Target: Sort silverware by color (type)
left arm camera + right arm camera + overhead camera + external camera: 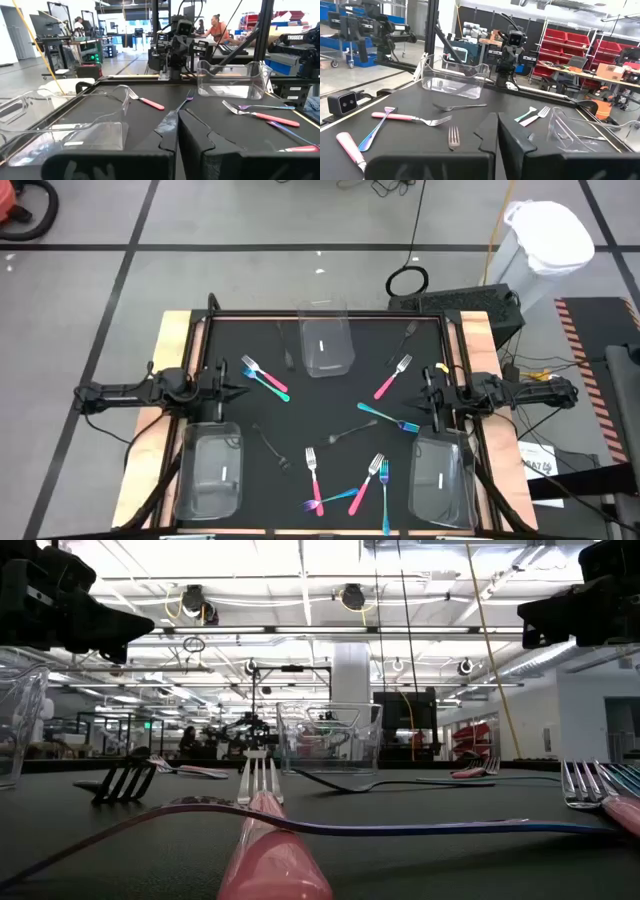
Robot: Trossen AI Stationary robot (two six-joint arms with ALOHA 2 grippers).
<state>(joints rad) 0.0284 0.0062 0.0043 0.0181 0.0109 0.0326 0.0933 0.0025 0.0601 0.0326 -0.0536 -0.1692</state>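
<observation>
The silverware lies scattered on the black mat: a pink-and-teal pair (265,378) at the far left, a pink fork (392,377) and a teal piece (385,415) on the right, and dark pieces (270,445) (350,435) (408,335). Two pink forks (314,480) and two blue forks (380,480) lie near the front edge. My left gripper (240,385) (176,120) hovers shut at the mat's left side. My right gripper (425,392) (496,125) hovers shut at the right side. Both point inward and hold nothing.
Three clear plastic bins stand on the mat: one at the far middle (325,345), one at the near left (212,470), one at the near right (440,478). The mat's wooden frame (175,330) borders it. People sit in the room beyond (215,27).
</observation>
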